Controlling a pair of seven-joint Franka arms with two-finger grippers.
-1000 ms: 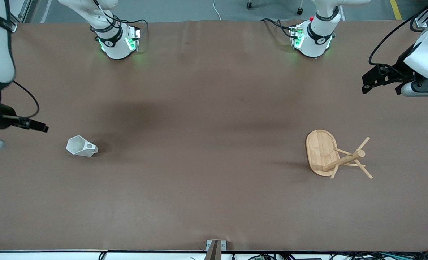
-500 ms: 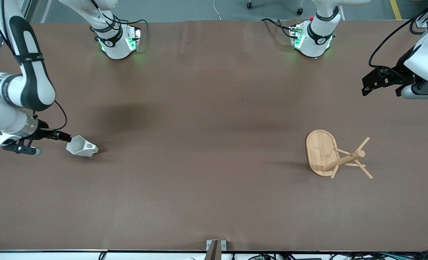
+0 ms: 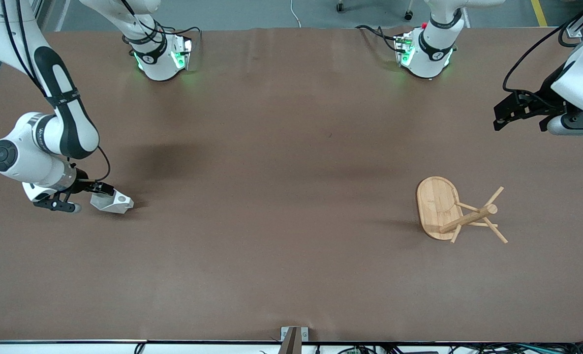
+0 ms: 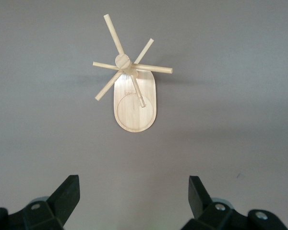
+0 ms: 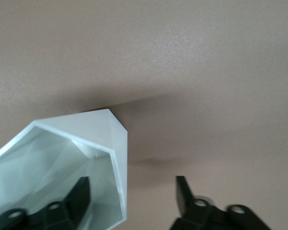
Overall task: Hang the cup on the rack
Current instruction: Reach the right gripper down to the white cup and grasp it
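Tabletop (image 3: 281, 162): wide brown matte surface filling most of the front view, with soft darker shadow patches.
Floor (image 3: 252, 12): grey strip along the top edge, crossed by a white cable (image 3: 295, 14).
Casters (image 3: 340, 7): two small wheels on that floor.
Bracket (image 3: 293, 335): small metal fitting at the tabletop's near edge.

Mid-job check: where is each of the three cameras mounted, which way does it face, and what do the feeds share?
Front view: high across the table, facing both arm bases; shows the right gripper at the small white faceted cup standing upright, and the left gripper waiting above the table's left-arm end.
Left wrist view: on the left wrist, looking down past its open fingers at the light bamboo rack.
Right wrist view: on the right wrist; one finger inside the cup's rim, one outside.
Shared: front and left wrist both show the rack; front and right wrist, the cup.
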